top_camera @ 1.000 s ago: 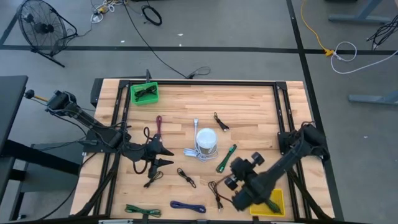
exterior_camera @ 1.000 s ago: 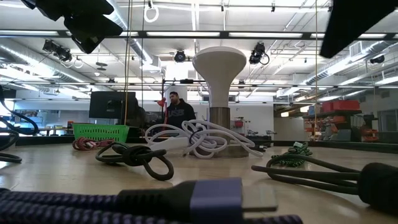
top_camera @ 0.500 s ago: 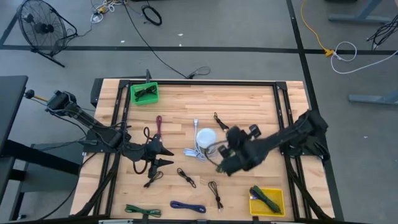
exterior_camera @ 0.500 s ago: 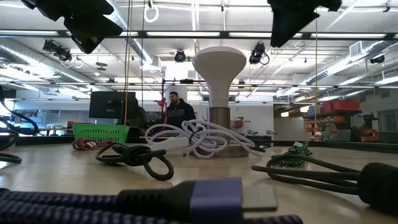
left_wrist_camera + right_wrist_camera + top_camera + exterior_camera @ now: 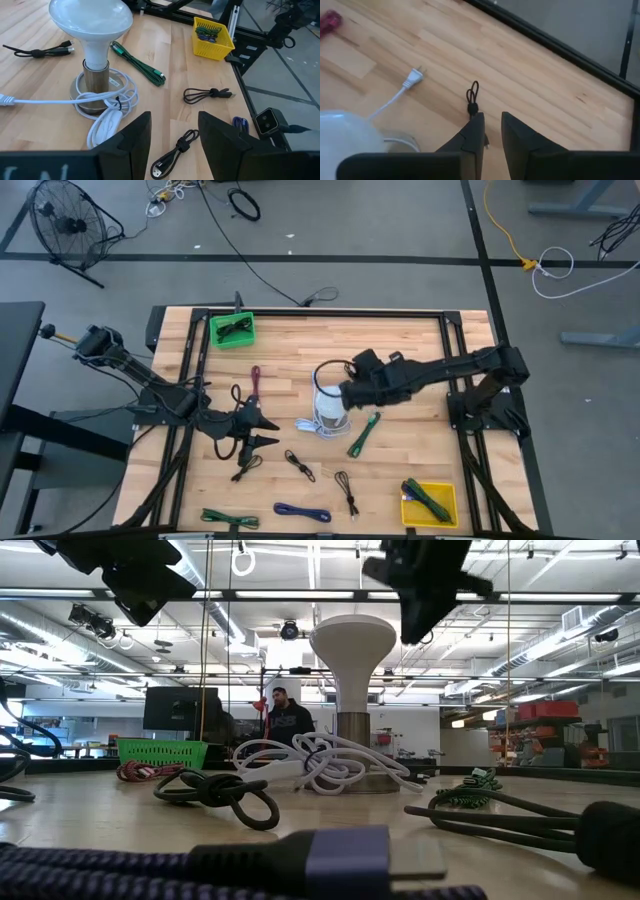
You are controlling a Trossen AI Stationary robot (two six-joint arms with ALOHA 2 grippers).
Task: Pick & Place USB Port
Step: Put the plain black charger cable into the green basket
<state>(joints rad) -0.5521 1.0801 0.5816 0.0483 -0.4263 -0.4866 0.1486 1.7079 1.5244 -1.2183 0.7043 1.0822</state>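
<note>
Several bundled USB cables lie on the wooden table. A small black bundle (image 5: 471, 102) rests flat just beyond my right gripper (image 5: 491, 131), which hovers above it beside the white lamp (image 5: 331, 408), fingers a narrow gap apart with nothing between them. A green cable (image 5: 363, 433) lies near the lamp's base. Another green cable sits in the yellow bin (image 5: 446, 496) at the near right. My left gripper (image 5: 172, 135) waits open at the left (image 5: 262, 430), with nothing between its fingers.
The lamp's white cord (image 5: 308, 423) coils at its base, its plug (image 5: 413, 77) lying on the wood. A green bin (image 5: 232, 328) stands far left. Red (image 5: 255, 380), black (image 5: 299, 465), (image 5: 346, 485), blue (image 5: 302, 511) and green (image 5: 229, 519) cables lie scattered about.
My right gripper has swung from over the yellow bin at the near right toward the far edge and the left, rising a little and rolling, to a spot beside the lamp above the black bundle. The green cable stays in the bin.
</note>
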